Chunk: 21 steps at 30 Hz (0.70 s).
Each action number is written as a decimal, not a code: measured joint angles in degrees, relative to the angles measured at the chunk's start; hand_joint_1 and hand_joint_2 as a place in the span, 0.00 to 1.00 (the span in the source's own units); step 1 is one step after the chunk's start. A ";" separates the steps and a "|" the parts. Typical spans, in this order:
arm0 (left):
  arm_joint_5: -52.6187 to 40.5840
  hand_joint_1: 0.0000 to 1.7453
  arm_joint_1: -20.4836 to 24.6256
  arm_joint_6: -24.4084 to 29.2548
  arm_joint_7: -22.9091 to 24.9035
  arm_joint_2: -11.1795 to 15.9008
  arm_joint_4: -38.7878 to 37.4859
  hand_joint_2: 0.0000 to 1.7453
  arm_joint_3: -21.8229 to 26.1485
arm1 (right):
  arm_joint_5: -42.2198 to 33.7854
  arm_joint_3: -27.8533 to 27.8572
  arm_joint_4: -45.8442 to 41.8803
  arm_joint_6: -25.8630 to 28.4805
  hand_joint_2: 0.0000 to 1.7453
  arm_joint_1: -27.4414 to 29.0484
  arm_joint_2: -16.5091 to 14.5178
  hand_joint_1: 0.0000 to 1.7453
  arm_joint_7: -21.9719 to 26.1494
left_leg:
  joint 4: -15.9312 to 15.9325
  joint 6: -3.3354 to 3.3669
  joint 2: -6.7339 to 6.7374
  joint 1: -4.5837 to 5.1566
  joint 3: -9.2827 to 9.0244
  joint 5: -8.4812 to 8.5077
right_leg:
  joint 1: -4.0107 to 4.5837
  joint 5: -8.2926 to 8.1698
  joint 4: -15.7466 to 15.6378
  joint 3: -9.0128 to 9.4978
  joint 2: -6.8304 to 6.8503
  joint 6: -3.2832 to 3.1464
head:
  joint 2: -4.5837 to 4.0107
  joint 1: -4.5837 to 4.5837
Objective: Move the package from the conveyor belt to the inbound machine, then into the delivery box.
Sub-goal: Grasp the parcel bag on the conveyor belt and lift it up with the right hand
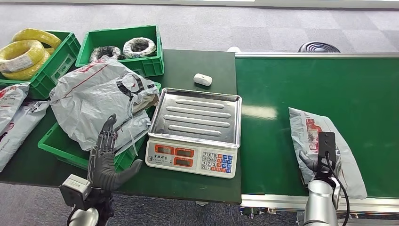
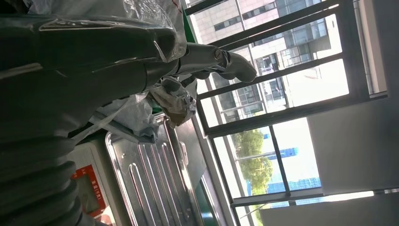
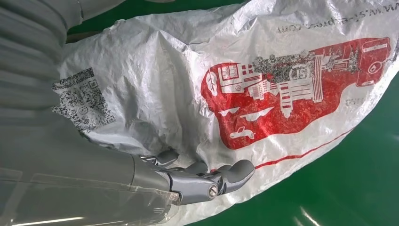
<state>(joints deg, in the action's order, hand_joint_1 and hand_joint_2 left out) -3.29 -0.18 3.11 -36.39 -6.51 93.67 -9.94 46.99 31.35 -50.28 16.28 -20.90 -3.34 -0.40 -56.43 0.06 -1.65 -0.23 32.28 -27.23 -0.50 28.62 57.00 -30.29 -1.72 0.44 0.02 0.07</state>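
- Head view gives you the whole layout: green conveyor belt (image 1: 329,84) on the right, dark green tabletop (image 1: 197,66) on the left, and a weighing scale (image 1: 193,132) with a ribbed steel tray standing on the tabletop just beside the belt.
- The package (image 1: 346,141) lies flat on the near part of the belt, toward its right side.
- Your right robot hand (image 1: 313,165) sits at the package's near-left edge; from the head view the wrist camera block hides most of the fingers.
- Right wrist view settles it: the fingers (image 3: 207,179) are open against the package (image 3: 244,94), touching the film. They have not closed on it.
- That same close view shows the package as a crinkled grey-white plastic mailer bag with a red printed cityscape graphic, a thin red line and a black QR code patch.
- Left robot hand (image 1: 110,157) hangs at the near-left tabletop edge, fingers spread and straight, holding nothing.
- Left wrist view shows that hand's thumb (image 2: 226,61) standing out against windows, with the scale tray (image 2: 155,183) beside it.
- Far left: a green crate (image 1: 61,141) heaped with grey mailer bags (image 1: 99,99), and more crates behind with yellow cable coils (image 1: 23,54).
- A small white device (image 1: 203,79) lies on the tabletop beyond the scale.
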 joint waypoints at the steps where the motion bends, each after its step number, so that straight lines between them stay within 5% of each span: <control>1: -0.10 0.00 -0.09 -0.11 0.04 -0.03 0.11 1.00 0.04 | -0.03 0.01 0.04 -0.42 1.00 -0.02 0.12 0.00 -0.07 | 0.00 0.00 0.00 0.00 0.00 0.00 | 0.00 0.00 0.00 0.00 0.00 0.00 | 0.00 0.00; 9: -0.63 0.00 -0.57 -0.22 0.21 -0.20 0.47 1.00 0.32 | -0.21 0.04 0.19 -1.80 1.00 -0.10 0.67 0.00 -0.37 | 0.00 0.00 -0.01 0.00 0.00 0.00 | 0.00 0.00 0.00 0.01 0.00 0.00 | 0.00 0.01; 13: -0.87 0.00 -0.58 -0.25 0.29 -0.46 0.70 1.00 0.56 | -0.34 0.05 0.18 -1.85 1.00 -0.10 0.68 0.99 -0.37 | 0.00 0.00 -0.01 0.00 0.00 0.00 | 0.00 0.00 0.00 0.01 0.00 0.00 | 0.00 0.01; 21: -1.62 0.00 -0.79 -0.72 0.94 -1.13 1.57 1.00 1.19 | -0.34 0.02 -0.90 -1.59 1.00 -0.05 0.56 0.99 0.49 | 0.00 0.00 0.00 0.00 0.00 0.00 | 0.00 0.00 0.00 0.01 0.00 0.00 | 0.00 0.01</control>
<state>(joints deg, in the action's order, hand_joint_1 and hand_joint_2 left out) -4.91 -0.97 2.39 -35.45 -7.64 95.24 -8.76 46.65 31.37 -51.18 14.68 -20.95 -2.79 0.09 -56.43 0.06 -1.65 -0.23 32.28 -27.23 -0.50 28.61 57.00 -30.28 -1.72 0.44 0.02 0.07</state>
